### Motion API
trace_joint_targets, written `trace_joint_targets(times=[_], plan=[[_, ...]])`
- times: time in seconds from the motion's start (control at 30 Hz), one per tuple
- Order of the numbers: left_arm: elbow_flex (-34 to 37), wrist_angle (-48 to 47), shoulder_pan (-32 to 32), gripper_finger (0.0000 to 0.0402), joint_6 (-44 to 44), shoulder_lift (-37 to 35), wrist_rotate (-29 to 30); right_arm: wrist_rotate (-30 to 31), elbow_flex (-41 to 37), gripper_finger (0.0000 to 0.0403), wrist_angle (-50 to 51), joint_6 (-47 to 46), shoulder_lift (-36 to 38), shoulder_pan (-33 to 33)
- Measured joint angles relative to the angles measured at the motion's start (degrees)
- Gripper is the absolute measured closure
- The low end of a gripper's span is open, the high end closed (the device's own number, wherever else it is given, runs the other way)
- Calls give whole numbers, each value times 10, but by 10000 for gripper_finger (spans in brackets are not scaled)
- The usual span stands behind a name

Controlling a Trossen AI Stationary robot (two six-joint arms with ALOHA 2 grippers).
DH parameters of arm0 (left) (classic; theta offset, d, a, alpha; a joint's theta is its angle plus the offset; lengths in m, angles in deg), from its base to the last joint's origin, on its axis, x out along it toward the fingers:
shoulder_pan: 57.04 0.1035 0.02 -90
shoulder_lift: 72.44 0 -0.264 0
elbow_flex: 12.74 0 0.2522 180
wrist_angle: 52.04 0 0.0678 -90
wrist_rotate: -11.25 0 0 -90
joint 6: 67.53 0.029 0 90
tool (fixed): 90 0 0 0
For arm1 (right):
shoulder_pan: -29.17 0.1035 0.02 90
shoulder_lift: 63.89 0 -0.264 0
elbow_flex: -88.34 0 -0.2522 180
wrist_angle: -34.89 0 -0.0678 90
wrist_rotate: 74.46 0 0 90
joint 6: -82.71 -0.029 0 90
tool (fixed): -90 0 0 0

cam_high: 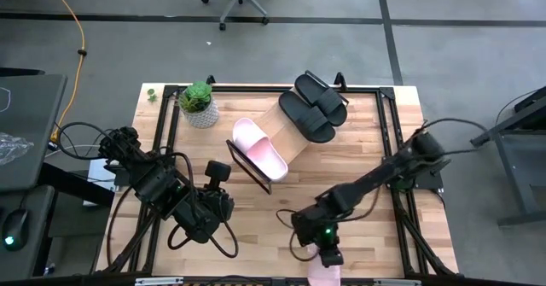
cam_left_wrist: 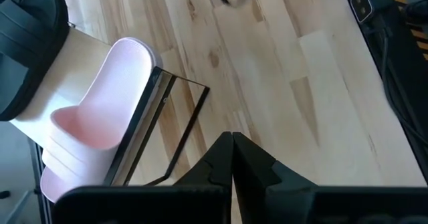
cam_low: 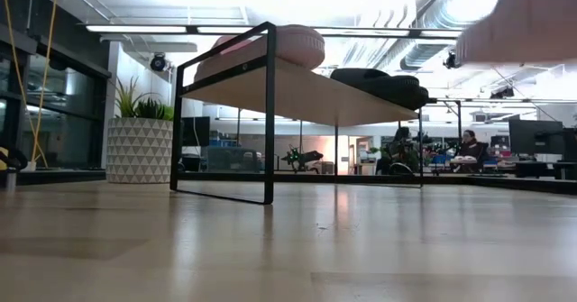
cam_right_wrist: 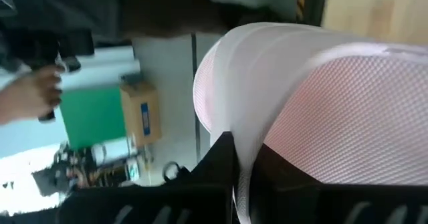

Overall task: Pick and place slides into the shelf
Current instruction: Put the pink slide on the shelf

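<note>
While clamped in the right pincer point(cam_high: 328, 257) at the counter point(cam_high: 367, 149) 6 o'clock edge, pale pink slide point(cam_high: 324, 273) overhangs. Likely light, soft foam; best gripped at the strap. Shelf point(cam_high: 286, 128) at 12 o'clock: two black slides point(cam_high: 314, 105), one pink slide point(cam_high: 258, 146). Open lane between. Left pincer point(cam_left_wrist: 232, 158) together, idle at 8 o'clock.

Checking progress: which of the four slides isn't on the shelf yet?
The pale pink slide at the table's near edge, gripped by the right gripper. The other pink one and the black pair sit on the shelf.
</note>
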Motion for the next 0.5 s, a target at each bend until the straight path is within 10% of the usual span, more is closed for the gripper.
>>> trace_joint_targets(times=[0.5], plan=[[0, 0, 0, 401, 25, -71, 67, 354, 0, 402, -244, -233, 153, -12]])
